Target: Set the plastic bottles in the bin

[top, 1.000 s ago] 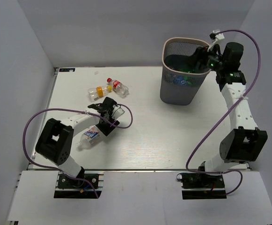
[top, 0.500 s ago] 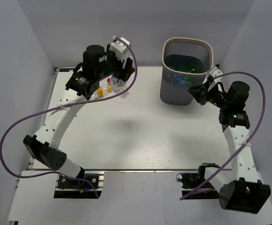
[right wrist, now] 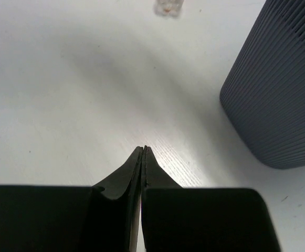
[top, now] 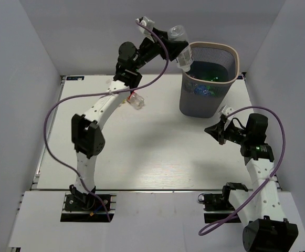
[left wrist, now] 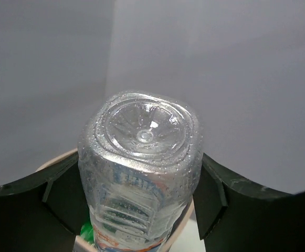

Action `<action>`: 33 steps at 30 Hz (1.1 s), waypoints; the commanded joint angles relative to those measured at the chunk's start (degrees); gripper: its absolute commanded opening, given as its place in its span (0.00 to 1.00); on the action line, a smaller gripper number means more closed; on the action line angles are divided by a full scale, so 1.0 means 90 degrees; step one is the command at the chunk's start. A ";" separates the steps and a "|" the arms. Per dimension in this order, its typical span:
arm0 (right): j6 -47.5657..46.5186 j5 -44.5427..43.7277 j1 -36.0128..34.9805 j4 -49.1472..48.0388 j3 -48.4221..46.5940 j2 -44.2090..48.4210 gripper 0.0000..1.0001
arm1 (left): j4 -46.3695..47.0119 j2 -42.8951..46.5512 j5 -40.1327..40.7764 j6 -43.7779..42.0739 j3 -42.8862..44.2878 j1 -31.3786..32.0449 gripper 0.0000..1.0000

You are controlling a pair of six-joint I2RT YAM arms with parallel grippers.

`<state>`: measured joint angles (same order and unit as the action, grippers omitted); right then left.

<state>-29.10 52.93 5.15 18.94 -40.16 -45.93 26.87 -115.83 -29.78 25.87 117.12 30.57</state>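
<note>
White tabletop point(top: 157, 152) takes up the near ground. Low over its right side hangs the right gripper point(top: 216, 130), its two dark fingers point(right wrist: 134, 170) pressed flat together with nothing between them, pointing left across the table. From its wrist camera the ribbed grey wall of the bin point(right wrist: 278, 94) stands close on the right, apart from the fingertips. Farther back, left of centre, a small bottle point(top: 136, 100) with a touch of red lies on its side on the table, just beside the left arm point(top: 97, 113), which rises from the near left edge and reaches up and away towards the far wall. The bin stands upright on the far right part of the table, with green and blue shapes at its bottom, too small to tell apart. At the far end of the left arm, the left gripper point(top: 172, 44) is clamped on a clear bottle point(top: 182, 55), one black finger point(left wrist: 63, 194) on each side of its body. The bottle is tilted, base up and neck down, over the left part of the bin's beige rim point(top: 237, 60). Its blue and red label shows in the wrist view.
</note>
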 commanded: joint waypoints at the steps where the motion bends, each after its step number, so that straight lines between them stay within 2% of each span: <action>1: -0.0428 0.0154 0.0014 0.0434 0.0116 0.0191 0.00 | 0.1370 -0.0361 -0.0129 0.1402 0.1115 0.0041 0.19; 3: -0.0448 0.0154 0.0014 0.0483 0.0301 0.0308 0.00 | 0.1282 -0.0762 -0.0129 0.1646 0.1673 0.0041 0.19; 6: -0.0380 0.0135 0.0004 0.0358 0.0526 0.0406 0.00 | 0.1621 -0.0879 -0.0013 0.1949 0.1451 0.0041 0.19; 7: -0.0312 0.0116 0.0004 0.0328 0.0546 0.0435 0.00 | 0.1623 -0.0880 0.0105 0.2018 0.1334 0.0041 0.24; 9: -0.0195 0.0135 0.0004 0.0172 0.0595 0.0465 0.03 | 0.1623 -0.0977 0.0164 0.2086 0.1176 0.0100 0.25; 10: -0.0146 0.0125 0.0004 0.0132 0.0595 0.0446 0.08 | 0.1623 -0.1142 0.0232 0.2145 0.1176 0.0158 0.30; 11: -0.0039 0.0135 0.0004 0.0045 0.0605 0.0426 0.19 | 0.1623 -0.1240 0.0291 0.2145 0.1176 0.0158 0.37; 13: 0.0059 0.0125 0.0014 -0.0005 0.0537 0.0348 0.34 | 0.1488 -0.1552 0.0291 0.2311 0.1380 0.0217 0.49; 16: 0.0108 0.0145 0.0004 -0.0005 0.0478 0.0328 0.40 | 0.1156 -0.1836 0.0350 0.2311 0.1741 0.0285 0.59; 18: 0.0118 0.0135 0.0004 -0.0005 0.0507 0.0338 0.43 | 0.0970 -0.1963 0.0408 0.2253 0.1801 0.0354 0.86; 19: 0.0128 0.0135 0.0004 -0.0053 0.0556 0.0377 0.45 | 0.0824 -0.1964 0.0496 0.2117 0.1801 0.0354 0.93; 22: 0.0235 0.0164 -0.0005 -0.0102 0.0585 0.0396 0.52 | 0.0648 -0.1906 0.0681 0.1970 0.1801 0.0412 1.00; 23: 0.0245 0.0164 -0.0006 -0.0112 0.0615 0.0368 0.58 | 0.0512 -0.1905 0.0682 0.1912 0.1801 0.0412 1.00; 27: 0.0265 0.0271 -0.0035 -0.0385 0.0576 0.0250 0.90 | 0.0033 -0.1691 0.0750 0.1405 0.2181 0.0412 1.00; 29: 0.0168 0.0437 -0.0102 -0.0629 0.0518 0.0153 0.90 | -0.0482 -0.1196 0.0750 0.1083 0.2182 0.0344 1.00; 30: 0.0187 0.0515 -0.0152 -0.0697 0.0478 -0.0080 0.90 | -0.0737 -0.0931 0.0673 0.0617 0.2095 0.0276 1.00; 31: 0.0196 0.0554 -0.0210 -0.0833 0.0430 -0.0208 0.90 | -0.1068 -0.0600 0.0672 0.0322 0.1785 0.0276 1.00; 32: 0.0148 0.0497 -0.0472 -0.0835 0.0168 -0.0489 0.90 | -0.1903 -0.0229 0.0895 -0.0010 0.1540 0.0276 1.00; 33: 0.0090 0.0409 -0.0561 -0.0825 0.0059 -0.0821 0.87 | -0.2279 0.0673 0.1080 -0.0748 0.0861 0.0218 1.00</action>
<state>-27.42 55.29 2.74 15.49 -35.53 -48.58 17.87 -128.42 -23.22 32.42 129.93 33.56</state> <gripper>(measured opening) 0.878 0.997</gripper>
